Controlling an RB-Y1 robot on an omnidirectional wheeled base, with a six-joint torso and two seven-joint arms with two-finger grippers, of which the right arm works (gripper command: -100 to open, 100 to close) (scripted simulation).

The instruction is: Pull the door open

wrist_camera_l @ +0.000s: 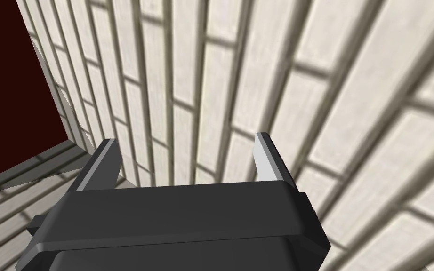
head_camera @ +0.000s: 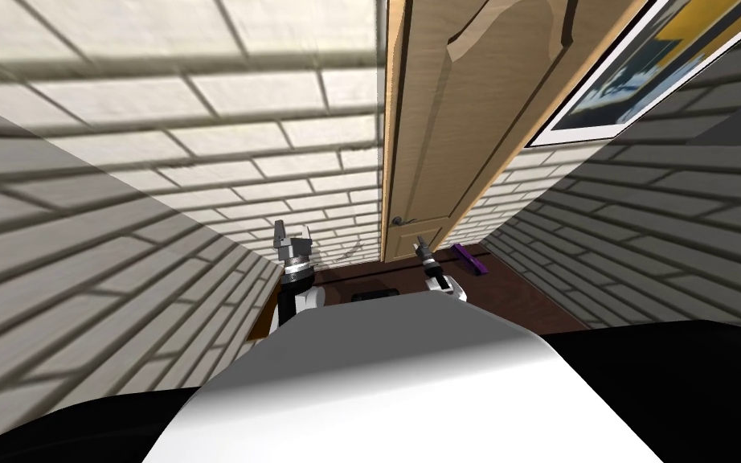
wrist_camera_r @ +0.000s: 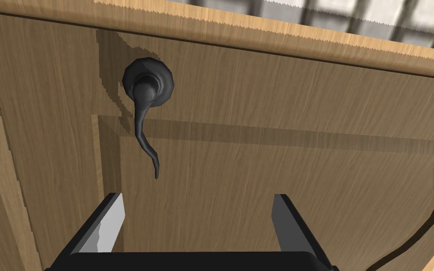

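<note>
Tan wood-grain panelled door [wrist_camera_r: 268,141]: closed. Dark curved lever handle [wrist_camera_r: 141,117] by the door's left edge looks slim, rigid, probably slick; grip mid-lever. Right gripper [wrist_camera_r: 197,196]: facing door below handle, fingers apart, empty. Left gripper [wrist_camera_l: 186,139]: left of door, likewise apart.

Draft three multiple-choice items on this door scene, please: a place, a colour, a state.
1. Where is the handle relative to the right end effector?
A) gripped between its fingers
B) ahead of its fingertips, untouched
C) behind it
2. What colour is the handle?
A) gold
B) white
C) dark grey
3. How are the fingers of the left end effector?
A) open
B) shut
C) clamped on a handle
Answers:
1 B: bare door shows between handle and fingertips.
2 C: dark against tan wood.
3 A: fingers stand apart before the wall.
</note>
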